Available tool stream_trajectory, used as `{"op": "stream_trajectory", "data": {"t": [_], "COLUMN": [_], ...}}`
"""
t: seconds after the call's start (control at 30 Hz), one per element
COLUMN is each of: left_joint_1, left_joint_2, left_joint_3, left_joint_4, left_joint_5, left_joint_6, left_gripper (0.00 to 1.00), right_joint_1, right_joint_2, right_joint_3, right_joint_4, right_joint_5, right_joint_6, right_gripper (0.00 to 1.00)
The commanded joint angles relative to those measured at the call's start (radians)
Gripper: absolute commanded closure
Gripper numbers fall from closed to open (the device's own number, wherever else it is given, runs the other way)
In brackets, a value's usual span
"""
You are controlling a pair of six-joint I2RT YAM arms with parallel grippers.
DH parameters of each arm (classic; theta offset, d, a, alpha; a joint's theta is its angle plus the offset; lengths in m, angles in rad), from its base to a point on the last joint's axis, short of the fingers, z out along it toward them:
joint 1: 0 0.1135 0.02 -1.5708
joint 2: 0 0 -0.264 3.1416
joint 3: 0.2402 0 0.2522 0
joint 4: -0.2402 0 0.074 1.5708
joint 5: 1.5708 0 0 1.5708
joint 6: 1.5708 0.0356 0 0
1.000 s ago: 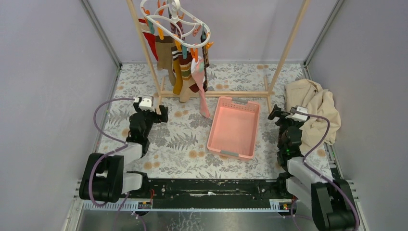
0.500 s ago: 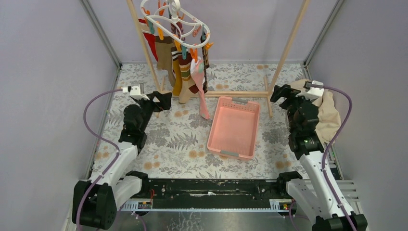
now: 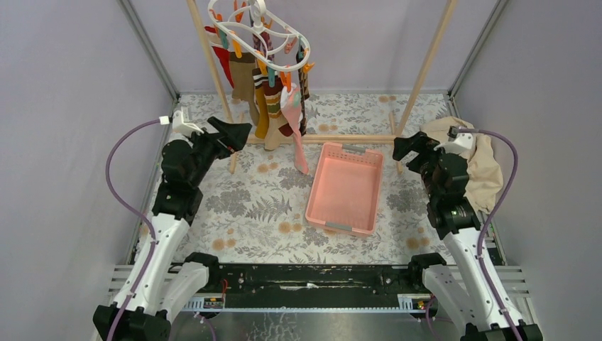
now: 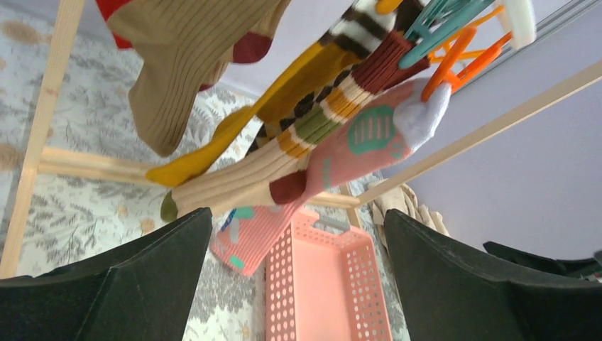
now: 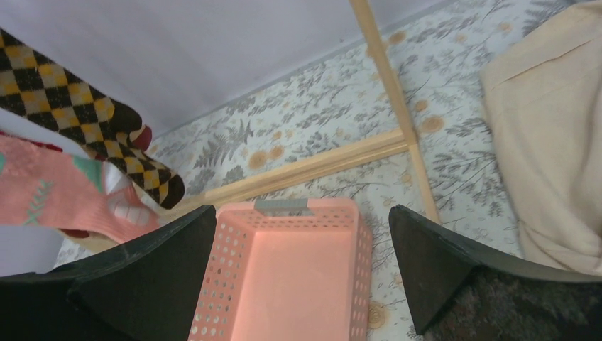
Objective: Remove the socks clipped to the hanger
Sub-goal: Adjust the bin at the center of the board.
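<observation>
The socks (image 3: 273,106) hang at the far left, clipped at their tops to the white hanger (image 3: 259,32), each with its long axis running straight down, while the oval ring lies roughly level, stretched left to right, hook upward. The left gripper (image 3: 240,135) is raised near the socks' lower ends, jaws spread wide on nothing; the right gripper (image 3: 406,147), likewise released and empty, hovers between the pink basket (image 3: 346,206) and the beige cloth (image 3: 483,170)

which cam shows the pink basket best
Top external: the whole pink basket shows, all four walls, empty. The right wrist view shows its far end, cropped at the bottom; the left wrist view catches only a cropped strip.
</observation>
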Motion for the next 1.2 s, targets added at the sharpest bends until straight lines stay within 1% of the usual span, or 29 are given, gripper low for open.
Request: {"op": "stream_trajectory", "data": {"t": [0.0, 0.1, 0.13, 0.23, 0.3, 0.4, 0.43, 0.5, 0.6, 0.67, 0.8, 0.9, 1.0, 1.1, 1.17], "left_joint_1": [-0.003, -0.001, -0.001, 0.005, 0.009, 0.009, 0.009, 0.009, 0.009, 0.009, 0.009, 0.009, 0.008, 0.006, 0.007], "left_joint_2": [-0.049, -0.082, -0.090, -0.111, -0.114, -0.094, -0.078, -0.031, 0.029, 0.031, 0.004, -0.002, 0.002, 0.013, 0.018], "left_joint_3": [0.008, -0.049, -0.070, -0.126, -0.187, -0.238, -0.240, -0.230, -0.235, -0.260, -0.294, -0.288, -0.291, -0.297, -0.300], "left_joint_4": [-0.148, -0.130, -0.151, -0.230, -0.157, -0.098, -0.100, -0.122, -0.100, -0.063, -0.033, -0.051, -0.052, -0.052, -0.052], "left_joint_5": [0.031, 0.039, 0.030, -0.052, 0.003, 0.058, 0.063, 0.074, 0.124, 0.137, 0.138, 0.131, 0.135, 0.140, 0.147], "left_joint_6": [-0.022, -0.032, -0.043, -0.123, -0.107, -0.108, -0.103, -0.084, -0.078, -0.091, -0.076, -0.048, -0.036, -0.039, -0.038], "left_gripper": [0.01, 0.01, 0.01, 0.01, 0.01, 0.01, 0.01, 0.01, 0.01, 0.01, 0.01, 0.01, 0.01, 0.01, 0.01], "right_joint_1": [-0.004, -0.004, -0.004, -0.002, -0.003, -0.003, -0.003, 0.000, 0.010, 0.019, 0.039, 0.069, 0.107, 0.175, 0.222], "right_joint_2": [0.078, 0.150, 0.171, 0.230, 0.245, 0.253, 0.256, 0.263, 0.295, 0.324, 0.391, 0.450, 0.528, 0.605, 0.640], "right_joint_3": [0.023, 0.000, -0.005, 0.001, 0.011, 0.023, 0.025, 0.037, 0.078, 0.098, 0.117, 0.128, 0.146, 0.177, 0.200], "right_joint_4": [0.031, 0.065, 0.074, 0.055, 0.029, -0.058, -0.079, -0.135, -0.235, -0.276, -0.307, -0.310, -0.302, -0.300, -0.317], "right_joint_5": [-0.165, -0.288, -0.325, -0.410, -0.417, -0.381, -0.376, -0.361, -0.291, -0.242, -0.188, -0.151, -0.146, -0.080, -0.038], "right_joint_6": [0.047, 0.073, 0.075, 0.053, 0.025, -0.002, -0.005, -0.013, -0.034, -0.048, -0.062, -0.067, -0.064, -0.062, -0.067], "right_gripper": [0.00, 0.00, 0.00, 0.01, 0.00, 0.01, 0.03, 0.11, 0.19, 0.21, 0.24, 0.24, 0.26, 0.30, 0.37]}}
